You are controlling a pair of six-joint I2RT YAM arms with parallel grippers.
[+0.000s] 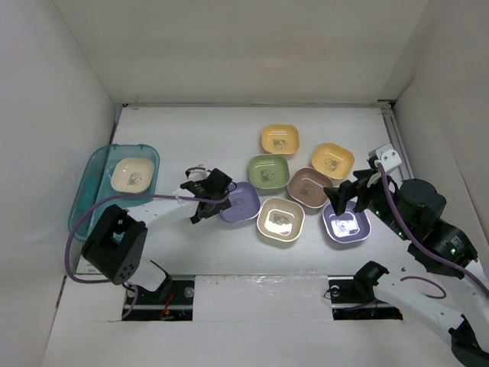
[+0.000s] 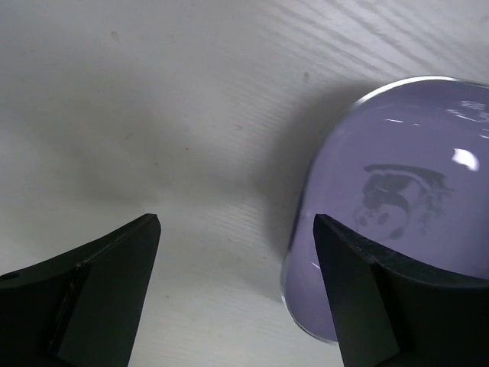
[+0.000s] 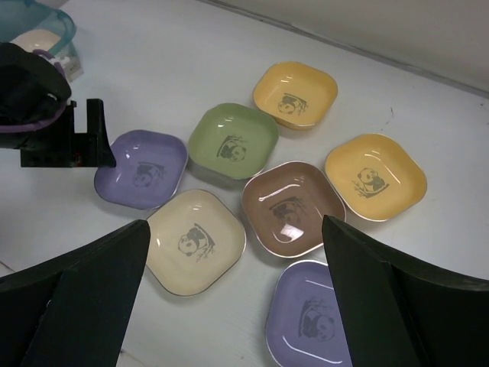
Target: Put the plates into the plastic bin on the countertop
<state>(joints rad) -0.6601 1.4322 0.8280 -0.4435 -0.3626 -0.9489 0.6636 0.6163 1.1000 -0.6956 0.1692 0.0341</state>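
Several plates lie clustered on the white countertop (image 1: 191, 138): two yellow (image 1: 280, 139) (image 1: 332, 160), a green (image 1: 268, 170), a brown (image 1: 309, 187), a beige (image 1: 280, 220) and two purple (image 1: 241, 201) (image 1: 345, 222). A cream plate (image 1: 131, 174) sits inside the teal plastic bin (image 1: 92, 191) at far left. My left gripper (image 2: 237, 229) is open at the left purple plate (image 2: 397, 191), whose rim lies between the jaws, with one finger (image 2: 382, 298) over the plate and the other outside it. My right gripper (image 3: 235, 222) hangs open above the plates and holds nothing.
White walls enclose the countertop on three sides. The bin (image 3: 30, 15) stands against the left wall. A purple cable (image 1: 76, 237) loops from the left arm's base. Bare surface lies between the bin and the plate cluster.
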